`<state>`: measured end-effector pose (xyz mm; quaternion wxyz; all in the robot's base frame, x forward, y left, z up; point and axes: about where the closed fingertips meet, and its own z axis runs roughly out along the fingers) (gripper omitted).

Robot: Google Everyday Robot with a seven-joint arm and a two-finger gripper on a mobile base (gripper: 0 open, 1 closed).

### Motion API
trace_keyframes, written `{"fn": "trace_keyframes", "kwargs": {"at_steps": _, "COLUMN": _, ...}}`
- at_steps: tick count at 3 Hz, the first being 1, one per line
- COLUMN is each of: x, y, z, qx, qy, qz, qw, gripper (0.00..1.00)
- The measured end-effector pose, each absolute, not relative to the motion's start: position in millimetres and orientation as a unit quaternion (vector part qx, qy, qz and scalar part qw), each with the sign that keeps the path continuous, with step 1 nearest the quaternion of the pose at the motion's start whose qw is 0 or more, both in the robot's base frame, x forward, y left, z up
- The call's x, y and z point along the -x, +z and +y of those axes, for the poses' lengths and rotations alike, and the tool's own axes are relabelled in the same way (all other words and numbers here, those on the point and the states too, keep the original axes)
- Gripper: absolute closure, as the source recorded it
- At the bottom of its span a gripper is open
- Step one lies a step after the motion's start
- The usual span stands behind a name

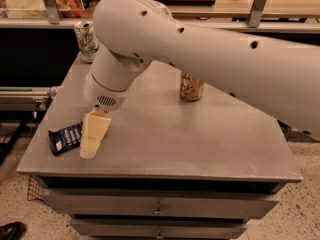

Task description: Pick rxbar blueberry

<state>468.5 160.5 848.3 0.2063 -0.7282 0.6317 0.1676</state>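
Observation:
The rxbar blueberry (65, 138) is a flat navy-blue bar with white lettering, lying near the front left edge of the grey table (200, 139). My gripper (92, 143) hangs from the big white arm and points down at the table, right over the bar's right end, which it hides. Only one cream-coloured finger (95, 131) shows, with its tip at the table surface beside the bar.
A white-green can (86, 40) stands at the table's back left corner. A gold-brown can (191, 87) stands mid-table, partly hidden by my arm. A shelf with bags runs behind the table. Drawers sit below the tabletop.

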Motion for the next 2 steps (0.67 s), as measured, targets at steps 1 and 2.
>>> {"fn": "trace_keyframes", "kwargs": {"at_steps": 1, "x": -470.0, "y": 837.1, "z": 165.4, "qx": 0.719, "qy": 0.170, "qz": 0.639, "qw": 0.213, "gripper": 0.00}}
{"fn": "trace_keyframes", "kwargs": {"at_steps": 2, "x": -470.0, "y": 832.9, "z": 168.1, "qx": 0.713, "qy": 0.171, "qz": 0.643, "qw": 0.221, "gripper": 0.20}}
